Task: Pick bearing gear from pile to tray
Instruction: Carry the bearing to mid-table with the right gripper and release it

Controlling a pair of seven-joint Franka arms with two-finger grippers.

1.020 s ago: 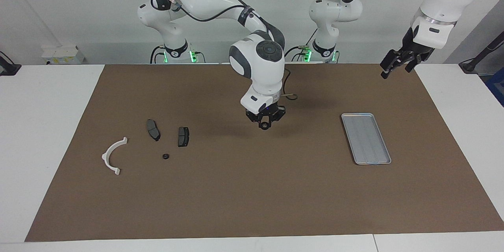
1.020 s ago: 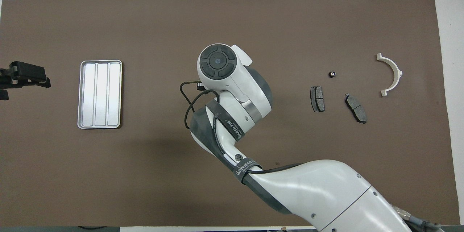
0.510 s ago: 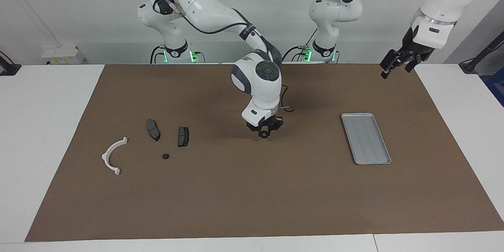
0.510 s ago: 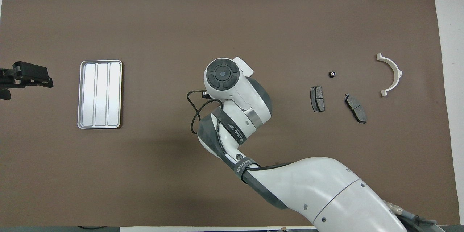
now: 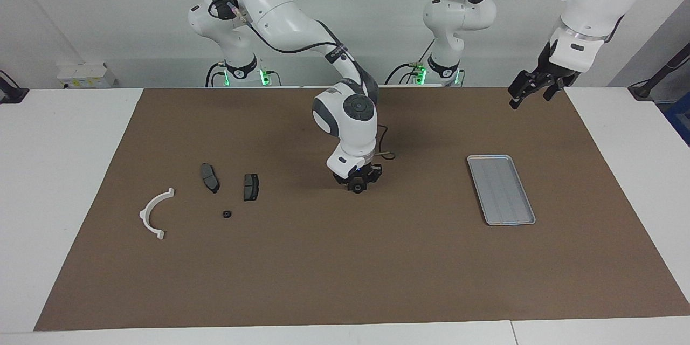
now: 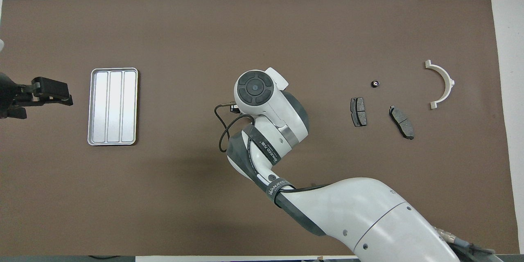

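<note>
Your right pincer (image 5: 357,185), low at mid-frame, is half open. The tray (image 5: 488,161) lies toward the left arm's end. The left pincer (image 5: 524,90) waits up-frame, nearer the tray.

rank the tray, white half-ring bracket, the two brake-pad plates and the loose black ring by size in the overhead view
1. tray
2. white half-ring bracket
3. two brake-pad plates, which look alike
4. small black ring
</note>
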